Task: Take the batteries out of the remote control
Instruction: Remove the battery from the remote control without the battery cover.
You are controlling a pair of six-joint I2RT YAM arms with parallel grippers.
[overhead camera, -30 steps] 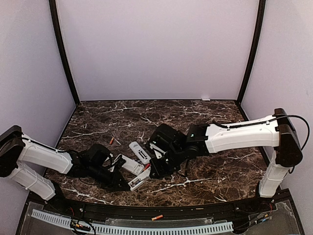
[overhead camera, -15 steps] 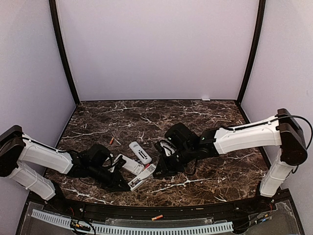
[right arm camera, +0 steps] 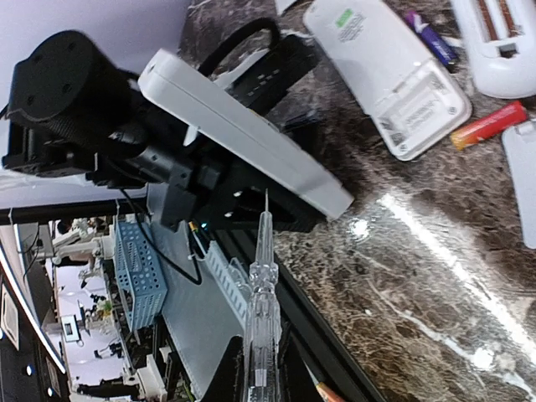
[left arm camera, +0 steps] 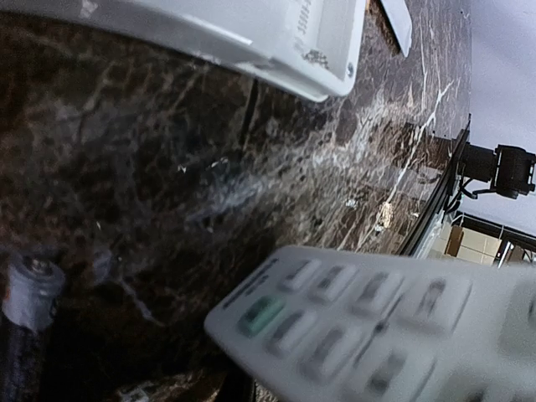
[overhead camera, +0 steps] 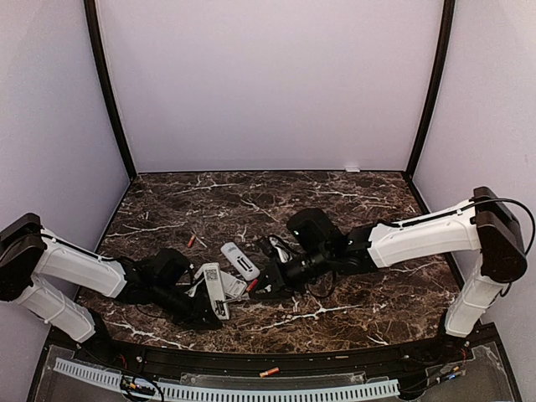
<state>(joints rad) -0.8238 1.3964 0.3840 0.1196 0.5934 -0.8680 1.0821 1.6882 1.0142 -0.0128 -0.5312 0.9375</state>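
My left gripper (overhead camera: 209, 311) is shut on a white remote control (overhead camera: 214, 290) and holds it tilted off the table; the right wrist view shows the black jaws (right arm camera: 219, 182) clamped on it (right arm camera: 243, 134). Its button face shows at the lower right of the left wrist view (left arm camera: 377, 327), where the fingers are hidden. My right gripper (overhead camera: 256, 291) is shut on a clear screwdriver (right arm camera: 263, 293), its tip just under the held remote's end. A red battery (right arm camera: 490, 124) and a purple battery (right arm camera: 429, 33) lie loose beside a face-down remote (right arm camera: 385, 75).
Another remote (overhead camera: 240, 261) with an open compartment (right arm camera: 502, 42) lies behind. A white cover (right arm camera: 523, 180) lies near it. An orange battery (overhead camera: 191, 240) lies to the back left, and another (overhead camera: 270, 371) on the front ledge. A dark cylinder (left arm camera: 25, 310) shows in the left wrist view.
The held remote has swung round in my still left gripper from slanting right to pointing away from me. My right gripper rose a little beside the remote's end.
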